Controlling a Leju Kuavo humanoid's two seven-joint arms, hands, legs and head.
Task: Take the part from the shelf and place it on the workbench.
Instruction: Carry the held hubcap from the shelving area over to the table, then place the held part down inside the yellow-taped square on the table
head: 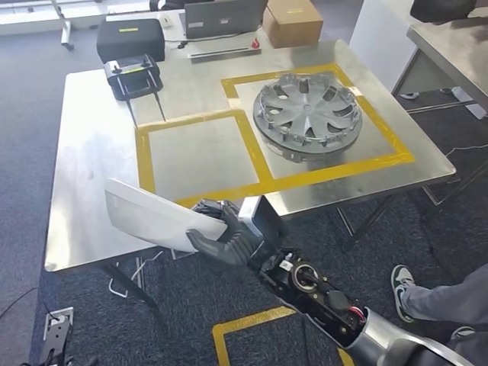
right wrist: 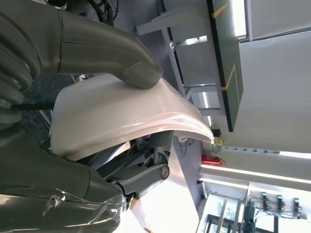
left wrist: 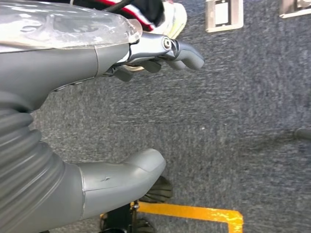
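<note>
— So, starting at the left of the head view, what's there?

— Grey carpet, then the metal workbench [head: 86, 152]. Toward its far left sit a black case [head: 130, 38] and, just in front of it, a black device with a yellow label [head: 132, 75], with two thin dark rods running from it toward the nearer yellow tape.

— And the part?

— A white curved panel [head: 155, 217], over the near edge of the workbench, tilted. Its far end overlaps the tabletop just short of the left yellow-taped square [head: 198, 156]; I can't tell whether it touches the surface.

— Who has hold of it?

— The right hand [head: 224, 236]. The thumb lies on top of the panel's near end and the dark fingers wrap beneath; in the right wrist view the thumb [right wrist: 121, 53] presses on the white surface with the fingers below it.

— The left hand?

— In the left wrist view, the left hand [left wrist: 121, 111] hangs over carpet, thumb and fingers apart, nothing between them.

— Further right?

— The second taped square holds a grey hubcap [head: 308, 114], well apart from the panel. Behind it are a laptop [head: 224, 17] and a cardboard box [head: 292, 21]. At the far right, a person's shoe [head: 402, 286] rests on the carpet.
</note>
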